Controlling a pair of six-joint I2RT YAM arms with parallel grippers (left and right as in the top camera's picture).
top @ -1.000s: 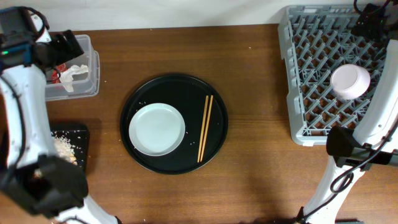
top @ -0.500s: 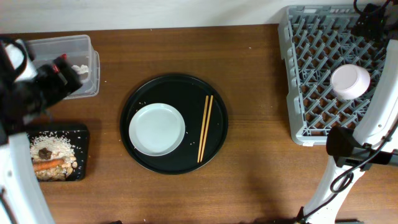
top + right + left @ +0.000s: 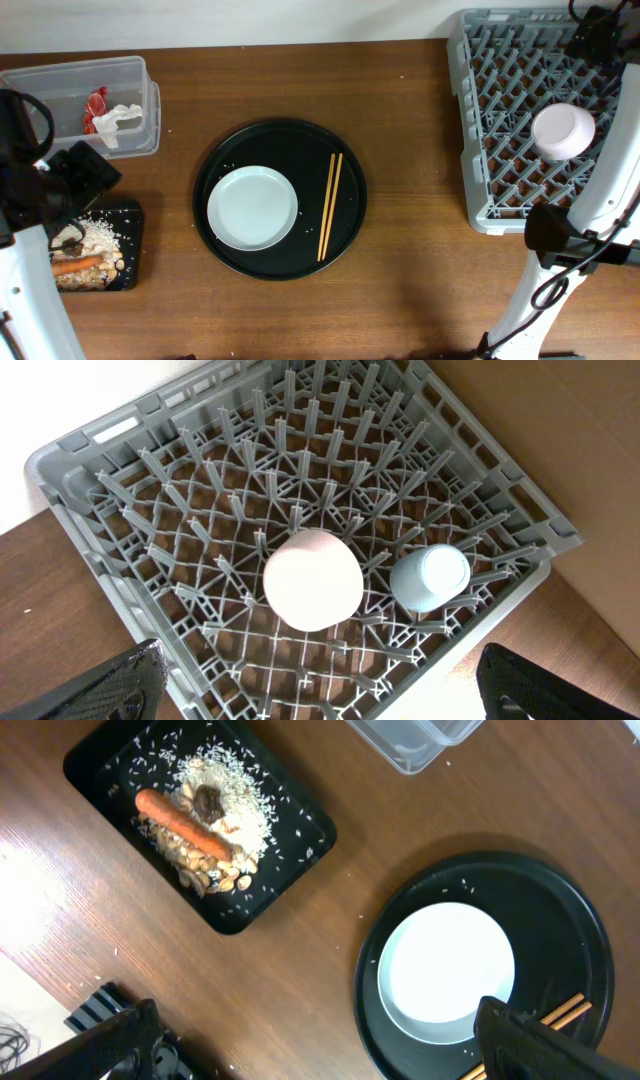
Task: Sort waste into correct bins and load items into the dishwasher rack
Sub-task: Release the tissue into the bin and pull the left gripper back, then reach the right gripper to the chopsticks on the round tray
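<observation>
Sorted: scraps (image 3: pixel 215 815) in black tray (image 3: pixel 295 835); wrapper (image 3: pixel 96 102) in tub (image 3: pixel 152 110).
Loaded in rack (image 3: pixel 150 470): bowl (image 3: pixel 312 593), cup (image 3: pixel 430 577).
Pending: plate (image 3: pixel 252 207), chopsticks (image 3: pixel 329 206).
Left fingers (image 3: pixel 520 1035), right fingers (image 3: pixel 110 685): wide, empty.

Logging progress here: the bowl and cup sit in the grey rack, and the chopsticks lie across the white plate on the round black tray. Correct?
Not quite. The chopsticks lie on the round black tray beside the white plate, clear of it, not across it; the overhead view shows this. The bowl and cup do sit in the grey rack.
</observation>
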